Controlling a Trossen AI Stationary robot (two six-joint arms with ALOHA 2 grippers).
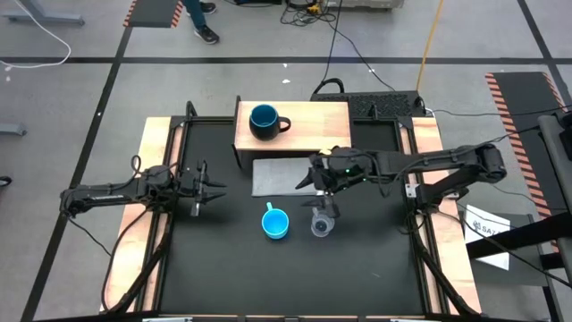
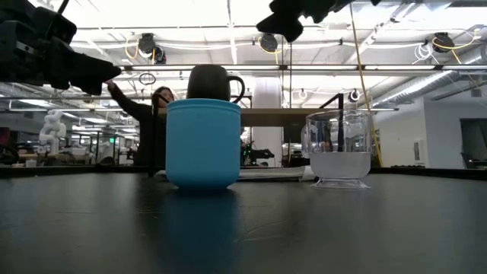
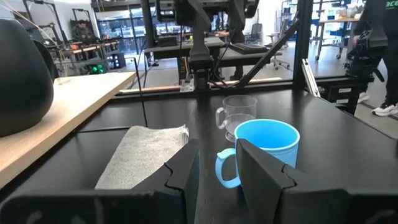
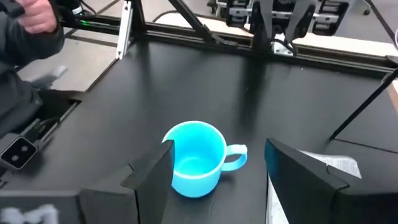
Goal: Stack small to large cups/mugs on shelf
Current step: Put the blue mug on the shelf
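Right gripper [image 1: 315, 179]: jaws released and wide, nothing between them. In its wrist view the 2 fingers [image 4: 149, 174] frame the blue mug [image 4: 198, 157], which stands upright on the black table [image 4: 186, 81], handle toward the other finger. From above, this gripper hangs over the right end of the grey mat [image 1: 277, 175], above and just behind the clear cup [image 1: 322, 224]. Its arm reaches in from the table's right side.

Left gripper [image 1: 211, 189]: jaws a little apart, holding nothing. It sits at the left of the table, well apart from the mugs, pointing toward the middle. Past its fingers [image 3: 186, 174] the wrist view shows the blue mug [image 3: 264, 155] with the clear cup [image 3: 238, 115] just beyond it, the mat [image 3: 143, 152] beside them, and the shelf [image 3: 62, 115] edge with the navy mug [image 3: 22, 74] on it.

Task things:
- Navy mug [image 1: 265, 121]: upright on the wooden shelf [image 1: 313, 125], left of its centre, handle pointing right, blue inside.
- Blue mug [image 1: 275, 222]: upright on the table in front of the mat, handle toward the back.
- Clear cup: upright on the table just right of the blue mug, not touching it. The low view shows the blue mug [image 2: 202, 143] and the clear cup [image 2: 339, 148] side by side with a gap.

Nothing is stacked yet.

A person [image 2: 148, 114] is in the room behind the table.
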